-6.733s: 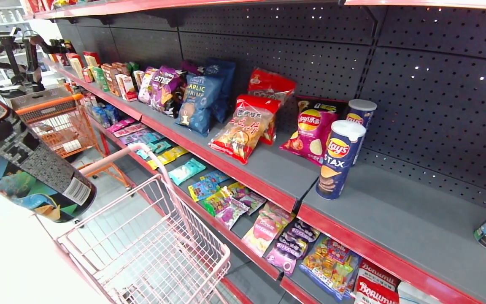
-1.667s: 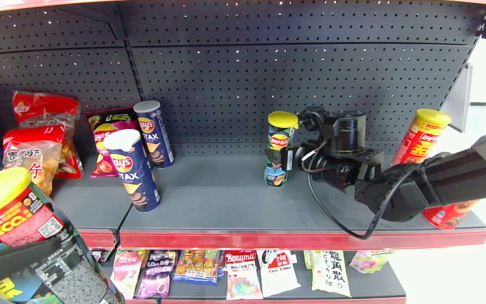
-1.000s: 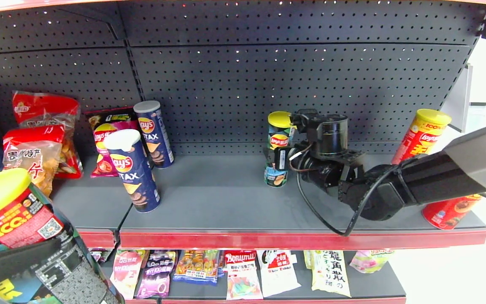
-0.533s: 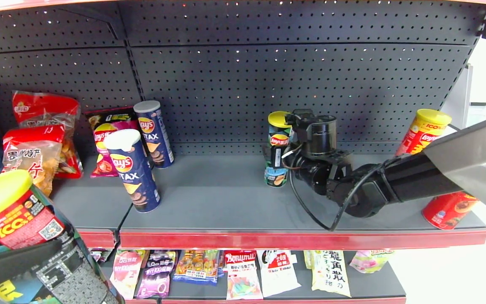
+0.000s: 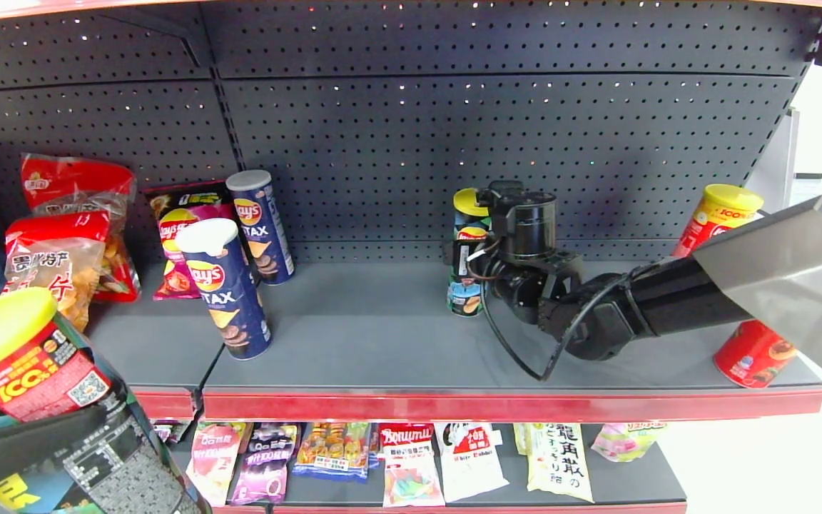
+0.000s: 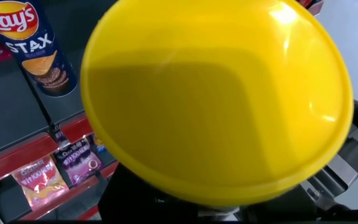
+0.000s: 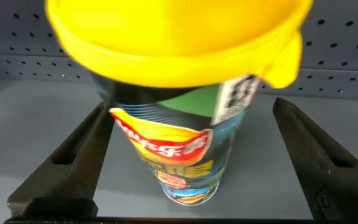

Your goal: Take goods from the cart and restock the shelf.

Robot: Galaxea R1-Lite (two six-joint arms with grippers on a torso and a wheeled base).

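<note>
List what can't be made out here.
- Left wrist view: the yellow plastic lid of the red-and-teal cylindrical can in the left gripper hides the can's body and the grip.
- Head view: that can runs off the lower left edge.
- Head view: the right arm covers the middle of the red cylindrical can with yellow lid; one can or two, unclear.

**Black arm, grey shell**

The right arm (image 5: 668, 307) is matte black along the forearm, with an angular grey metal shell (image 5: 789, 264) over its upper part. A squat black cylinder (image 5: 525, 225) tops the wrist, and a thin black cable (image 5: 518, 357) loops below. The right hand (image 7: 191, 155) has flat, dark wedge fingers (image 7: 73, 165).
</note>
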